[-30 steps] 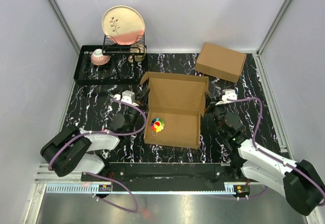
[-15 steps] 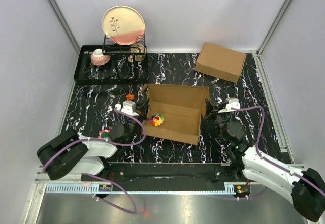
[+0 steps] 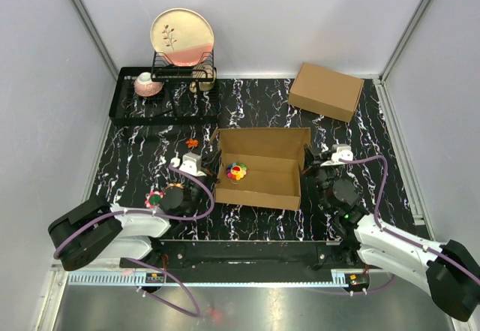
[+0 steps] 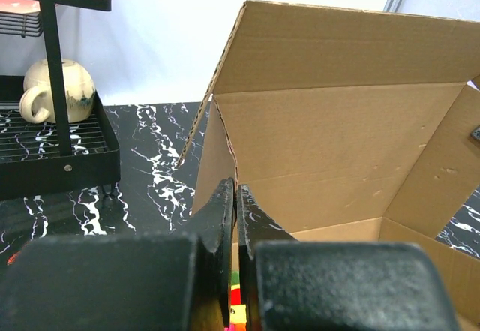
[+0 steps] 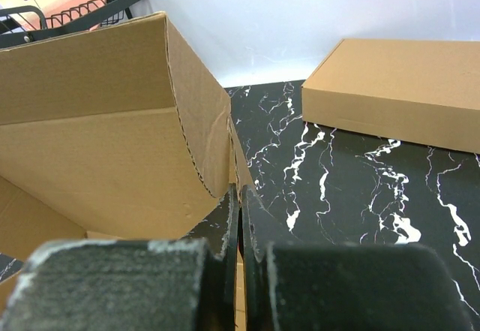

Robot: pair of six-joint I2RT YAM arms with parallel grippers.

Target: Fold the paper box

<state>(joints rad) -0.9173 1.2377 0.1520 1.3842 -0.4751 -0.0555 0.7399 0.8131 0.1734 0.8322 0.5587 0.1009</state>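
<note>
My left claw (image 4: 236, 196) is clamped tight on the left side wall of the paper box (image 3: 262, 170), and my right claw (image 5: 238, 196) is clamped tight on its right wall. The box sits in the middle of the desk (image 3: 135, 158) between the arms, rear flap raised, with a small multicoloured object (image 3: 237, 171) inside. Beyond, a closed cardboard box (image 3: 326, 91) lies far right. A black dish rack (image 3: 150, 106) holding a plate (image 3: 182, 34) stands far left.

The black, white-veined counter (image 3: 135, 158) carries the open paper box (image 3: 262, 177) at its centre. A closed cardboard box (image 3: 326, 91) lies at one o'clock, a black rack tray (image 3: 118, 97) at eleven, and a small orange bit (image 3: 193, 142) at nine.
</note>
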